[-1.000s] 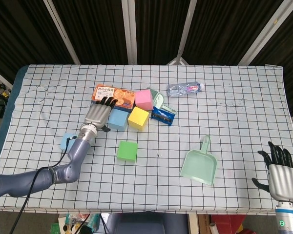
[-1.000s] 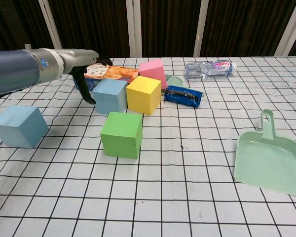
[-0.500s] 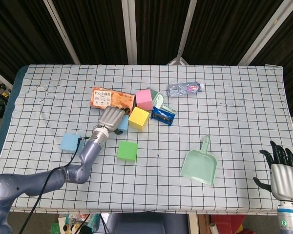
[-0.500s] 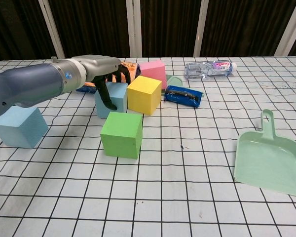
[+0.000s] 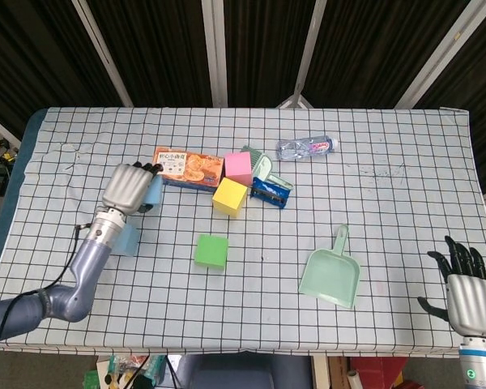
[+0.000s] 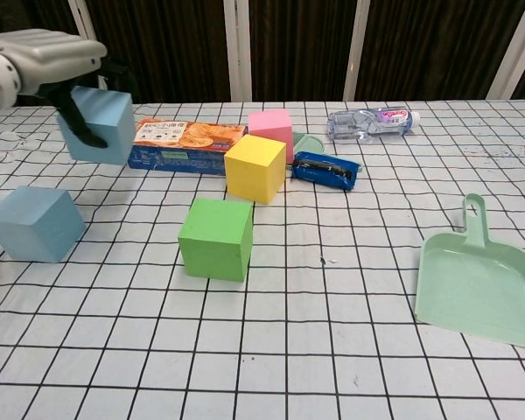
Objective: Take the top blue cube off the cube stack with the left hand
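My left hand [image 5: 126, 187] grips a light blue cube [image 5: 151, 192] and holds it in the air over the left part of the table. In the chest view the cube [image 6: 101, 124] hangs tilted under the hand [image 6: 44, 54], above the table surface. A second light blue cube [image 5: 123, 240] [image 6: 35, 224] rests on the table below and to the left. The yellow cube [image 5: 230, 197] [image 6: 255, 166] and the pink cube [image 5: 238, 167] [image 6: 272, 128] sit near the centre. My right hand [image 5: 468, 296] is at the front right edge, fingers spread, holding nothing.
A green cube [image 5: 211, 250] [image 6: 216, 237] stands in front of the yellow one. An orange snack box [image 5: 189, 166] [image 6: 179, 144], a blue packet [image 5: 271, 191] [image 6: 325, 170] and a water bottle [image 5: 306, 147] [image 6: 372, 121] lie behind. A green dustpan [image 5: 332, 275] [image 6: 481, 280] lies at the right.
My left hand closed on the blue cube beside the yellow cube, then lifted it up and to the left. The snack box now shows in full. The right hand stayed put.
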You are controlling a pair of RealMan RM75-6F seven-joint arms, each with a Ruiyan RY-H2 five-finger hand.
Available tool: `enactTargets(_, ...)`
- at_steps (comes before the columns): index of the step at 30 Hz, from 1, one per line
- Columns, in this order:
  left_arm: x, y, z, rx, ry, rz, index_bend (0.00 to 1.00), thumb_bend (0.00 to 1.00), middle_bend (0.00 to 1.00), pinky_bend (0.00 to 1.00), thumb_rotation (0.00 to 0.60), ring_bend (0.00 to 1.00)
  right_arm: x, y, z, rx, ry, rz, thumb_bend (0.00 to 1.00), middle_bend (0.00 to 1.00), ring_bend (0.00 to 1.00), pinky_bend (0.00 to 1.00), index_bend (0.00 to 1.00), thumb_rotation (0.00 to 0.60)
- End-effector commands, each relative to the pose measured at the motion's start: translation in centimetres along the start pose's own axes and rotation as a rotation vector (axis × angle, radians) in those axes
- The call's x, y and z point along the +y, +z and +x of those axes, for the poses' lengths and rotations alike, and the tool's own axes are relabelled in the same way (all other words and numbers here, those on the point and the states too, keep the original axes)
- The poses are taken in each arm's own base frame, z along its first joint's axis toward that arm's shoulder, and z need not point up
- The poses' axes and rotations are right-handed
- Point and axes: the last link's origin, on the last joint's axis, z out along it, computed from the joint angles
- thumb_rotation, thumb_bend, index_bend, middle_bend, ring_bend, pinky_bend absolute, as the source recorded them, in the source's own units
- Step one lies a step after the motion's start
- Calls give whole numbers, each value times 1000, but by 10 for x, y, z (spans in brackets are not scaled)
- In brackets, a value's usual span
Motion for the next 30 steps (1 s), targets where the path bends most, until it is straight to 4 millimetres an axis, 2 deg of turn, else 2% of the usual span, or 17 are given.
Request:
enactTargets(1, -22, -14, -7, -58, 37, 31, 225, 231, 418, 468, 600, 383, -2, 0, -2, -8, 0, 9, 147, 2, 72, 0, 246, 600)
enactTargets(3, -30, -16, -7, -72, 28, 55, 135, 134, 193, 282, 600, 180, -3, 0, -2, -10, -1, 11, 147, 2, 72, 0, 246, 600)
enactTargets(5, -38, -15, -6, -56, 30, 82, 44, 62, 39, 136, 600, 37, -4, 0, -3, -12, 0, 11, 147, 2, 72, 0, 246, 600)
enactTargets(6, -40, -14, -7, -52, 28, 91, 14, 34, 3, 86, 600, 3, -4, 0, -3, -12, 0, 11, 147, 2, 72, 0, 246, 600)
enactTargets(8, -43, -11, -5, -21, 11, 110, 0, 13, 0, 51, 600, 0, -4, 0, -3, -13, -1, 12, 147, 2, 72, 0, 246, 600)
enactTargets(14, -44, -5, 6, 109, -46, 153, 0, 18, 0, 54, 600, 0, -4, 2, -4, -19, 0, 12, 148, 2, 72, 0, 246, 600)
enactTargets(18, -38, -21, 20, 199, -92, 170, 48, 44, 6, 107, 600, 0, -4, 3, -4, -15, 1, 14, 147, 2, 72, 0, 246, 600)
enactTargets(22, -32, -74, 28, 205, -157, 129, 68, 46, 11, 117, 600, 0, -5, 2, -4, -15, 1, 23, 147, 2, 72, 0, 246, 600)
enactTargets(24, -39, -117, 25, 165, -158, 129, 71, 47, 16, 117, 600, 0, -5, 2, -4, -13, 0, 30, 147, 2, 72, 0, 246, 600)
enactTargets(27, -59, -178, 15, 139, -139, 182, 72, 47, 18, 117, 600, 0, -8, 0, -5, -13, -4, 47, 148, 2, 72, 0, 246, 600)
enactTargets(30, -85, -222, 3, 158, -154, 296, 72, 47, 16, 117, 600, 0, -11, 0, -8, -26, -16, 77, 147, 3, 72, 0, 246, 600)
